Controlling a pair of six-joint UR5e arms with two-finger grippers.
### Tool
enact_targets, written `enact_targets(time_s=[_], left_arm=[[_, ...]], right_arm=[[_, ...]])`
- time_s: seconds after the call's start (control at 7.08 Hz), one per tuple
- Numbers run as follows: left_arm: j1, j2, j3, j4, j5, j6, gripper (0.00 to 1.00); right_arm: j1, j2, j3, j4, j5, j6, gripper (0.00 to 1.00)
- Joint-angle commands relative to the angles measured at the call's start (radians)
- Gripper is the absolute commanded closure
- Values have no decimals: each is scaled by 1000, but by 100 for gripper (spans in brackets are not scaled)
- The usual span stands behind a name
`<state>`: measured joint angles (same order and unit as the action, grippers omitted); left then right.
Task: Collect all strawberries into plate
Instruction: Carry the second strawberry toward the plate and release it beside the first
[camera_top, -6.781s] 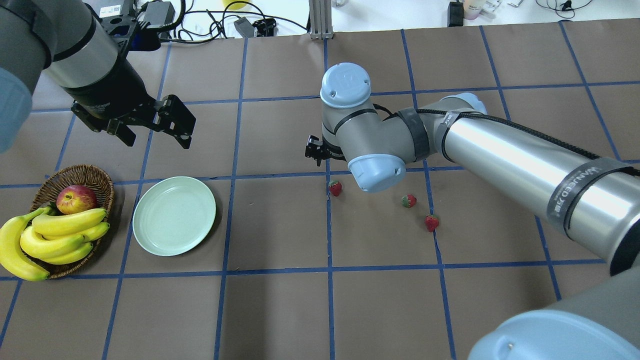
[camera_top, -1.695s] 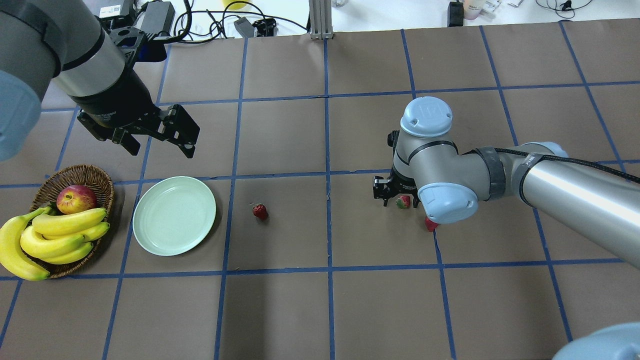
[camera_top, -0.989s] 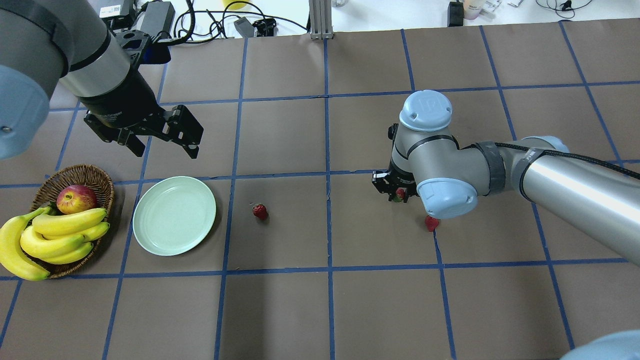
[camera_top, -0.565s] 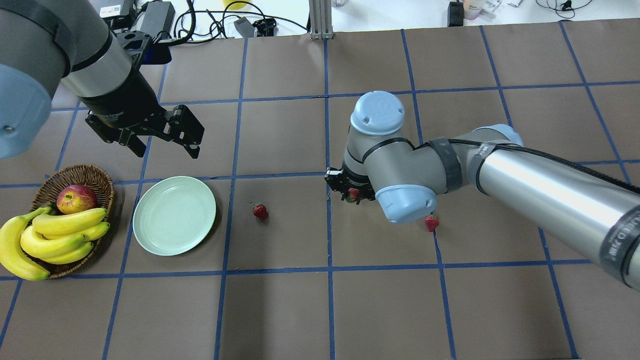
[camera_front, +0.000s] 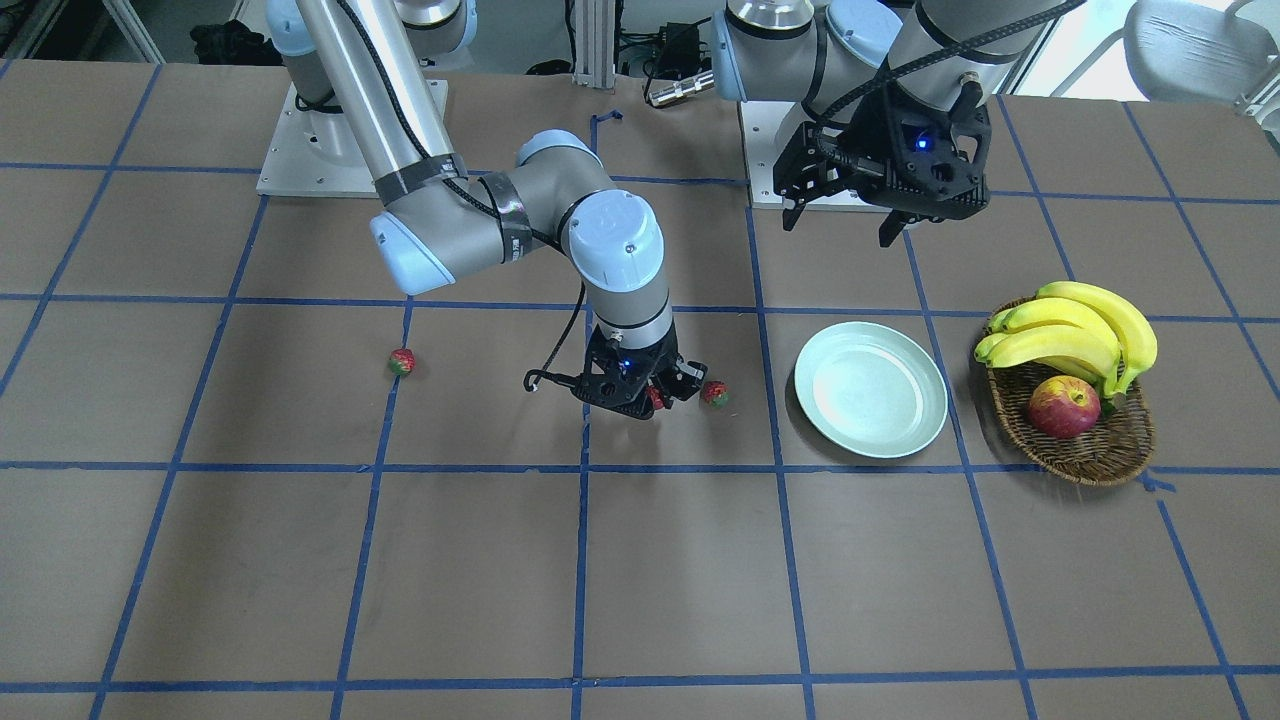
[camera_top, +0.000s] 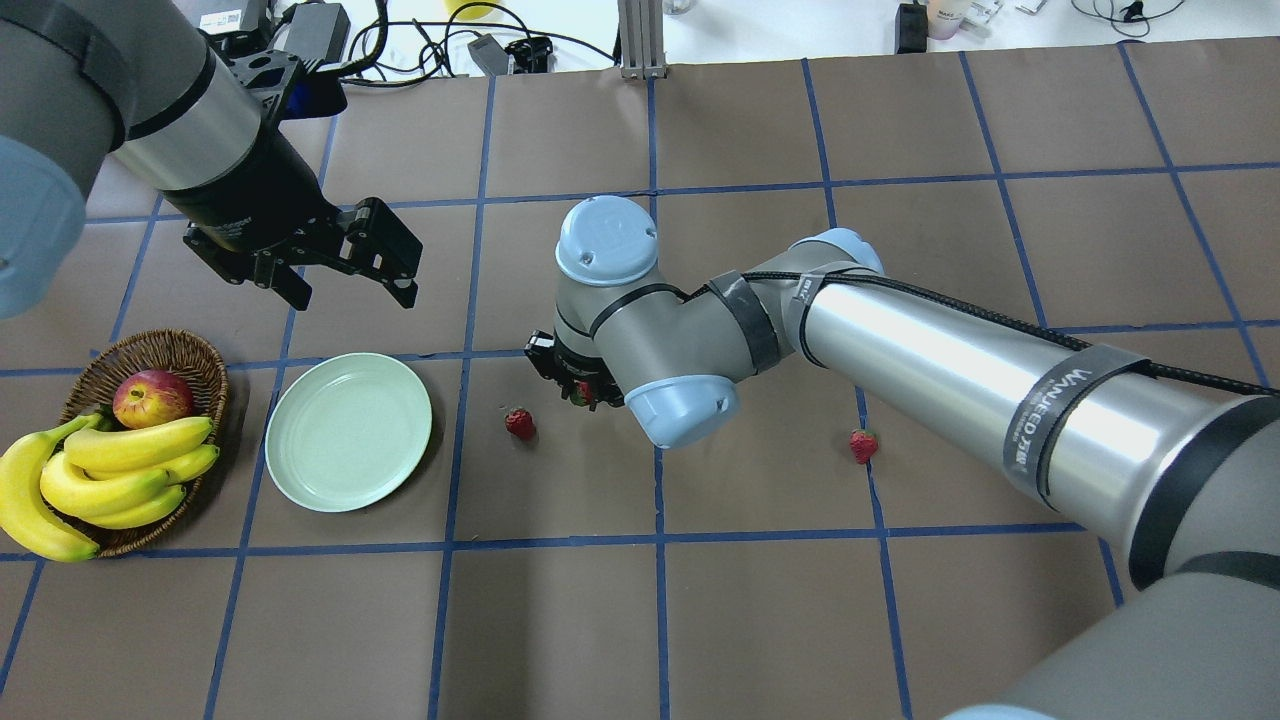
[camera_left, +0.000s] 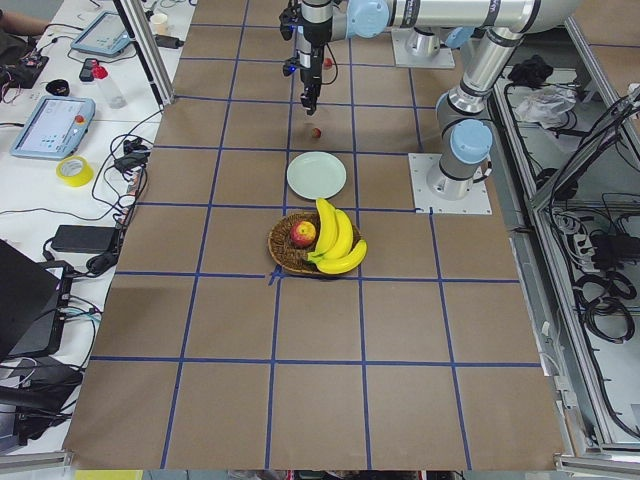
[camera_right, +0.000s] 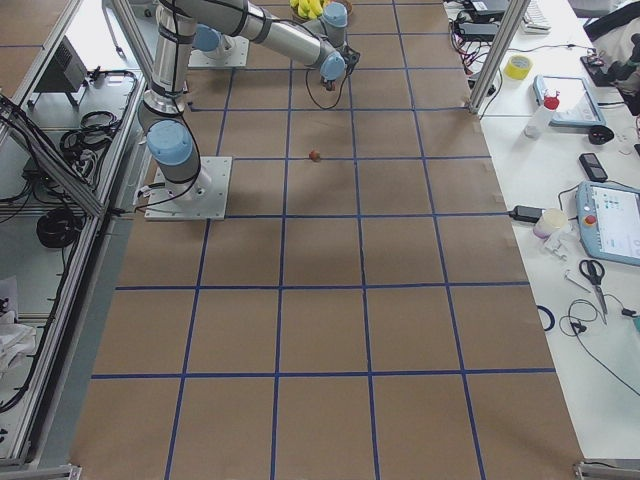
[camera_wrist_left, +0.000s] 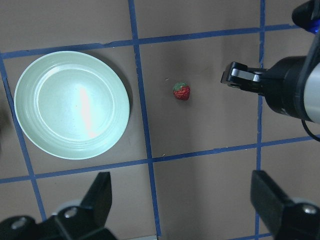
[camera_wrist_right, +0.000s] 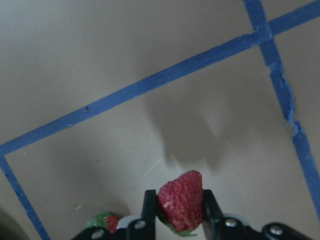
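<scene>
Firmly, the right fingers were clamped on one strawberry, held just above the surface.
A second strawberry lay just beside them, near the pale green plate, and a third strawberry lay well apart on the robot's right. The left fingers hung spread wide, holding nothing, above the surface beyond the plate.

We read only "WANJEED", white letters on the black strap around the right arm; its last letters are unclear.
</scene>
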<state>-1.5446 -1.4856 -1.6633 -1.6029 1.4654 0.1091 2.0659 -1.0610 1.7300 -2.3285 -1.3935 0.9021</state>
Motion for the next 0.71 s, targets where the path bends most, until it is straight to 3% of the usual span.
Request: enact_targets(time_s=[0.0, 0.14, 0.57], left_arm=[[3, 2, -6, -2, -5, 0, 0], [1, 5, -9, -17, 4, 0, 0], [12, 2, -18, -9, -2, 3, 0]], right_arm=[[5, 22, -10, -2, 4, 4, 47], [5, 22, -9, -2, 2, 0, 24], [-10, -17, -4, 29, -76, -188, 23]])
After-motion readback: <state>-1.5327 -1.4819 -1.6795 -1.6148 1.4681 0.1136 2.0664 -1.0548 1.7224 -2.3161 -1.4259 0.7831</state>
